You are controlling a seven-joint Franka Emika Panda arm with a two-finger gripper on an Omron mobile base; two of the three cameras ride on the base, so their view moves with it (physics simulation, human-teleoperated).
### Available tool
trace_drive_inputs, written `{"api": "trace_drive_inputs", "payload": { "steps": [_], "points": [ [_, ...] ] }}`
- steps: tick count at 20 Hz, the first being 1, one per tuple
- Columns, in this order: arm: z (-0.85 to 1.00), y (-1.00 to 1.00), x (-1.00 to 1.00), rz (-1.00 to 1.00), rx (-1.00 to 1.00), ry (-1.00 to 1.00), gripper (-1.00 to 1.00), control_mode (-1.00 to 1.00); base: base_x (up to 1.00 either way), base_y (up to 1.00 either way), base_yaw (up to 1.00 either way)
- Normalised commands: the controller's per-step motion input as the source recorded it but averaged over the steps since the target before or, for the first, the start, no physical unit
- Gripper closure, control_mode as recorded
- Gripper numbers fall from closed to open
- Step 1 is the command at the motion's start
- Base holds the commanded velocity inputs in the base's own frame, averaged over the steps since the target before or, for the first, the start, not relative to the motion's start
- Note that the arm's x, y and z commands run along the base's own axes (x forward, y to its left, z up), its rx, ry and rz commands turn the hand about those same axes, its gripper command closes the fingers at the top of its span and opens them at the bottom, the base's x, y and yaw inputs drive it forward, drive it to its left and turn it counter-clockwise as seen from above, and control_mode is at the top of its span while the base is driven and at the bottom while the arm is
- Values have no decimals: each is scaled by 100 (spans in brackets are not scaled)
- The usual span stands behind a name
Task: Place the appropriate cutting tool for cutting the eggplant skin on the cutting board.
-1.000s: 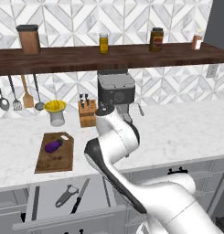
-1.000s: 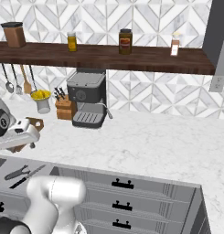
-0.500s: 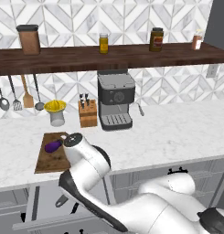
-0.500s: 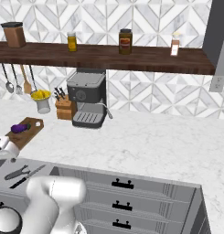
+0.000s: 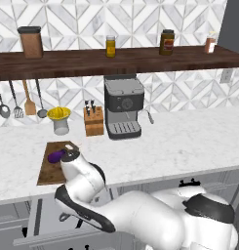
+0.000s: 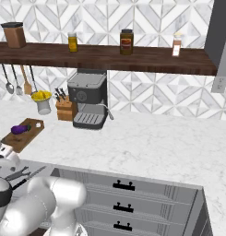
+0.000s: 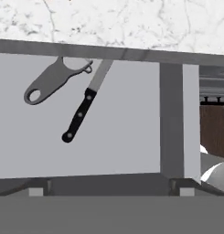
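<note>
The gripper's fingertips are hidden, so I cannot tell how its jaws stand. Before the hand camera, the peeler (image 7: 54,80) lies in the open drawer (image 7: 122,137) beside the knife (image 7: 83,107). The eggplant (image 5: 56,156) rests on the cutting board (image 5: 48,172).

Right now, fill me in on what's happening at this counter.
The white arm is bent down low toward an open drawer below the marble counter. In the hand view, the peeler and a black-handled knife lie side by side in that drawer, neither picked up yet. On the counter, the eggplant sits on the cutting board. The tool's fingers aren't clear enough to say whether they're open.
</note>
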Motion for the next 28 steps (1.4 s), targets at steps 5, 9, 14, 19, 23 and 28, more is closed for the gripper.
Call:
{"api": "trace_drive_inputs", "payload": {
  "steps": [5, 9, 14, 19, 23, 28],
  "points": [
    [-89, 0, 7, 0, 24, 2, -100, -100, 0, 0, 0],
    [-76, 1, 12, 0, 12, 12, -100, -100, 0, 0, 0],
    [-47, 21, 16, 0, -1, 24, -100, -100, 0, 0, 0],
    [-18, 38, 1, 0, -12, 29, -100, -100, 0, 0, 0],
    [-6, 32, -26, 0, -12, 22, -100, -100, 0, 0, 0],
    [0, 29, -61, 0, -13, 27, -100, -100, 0, 0, 0]
  ]
}}
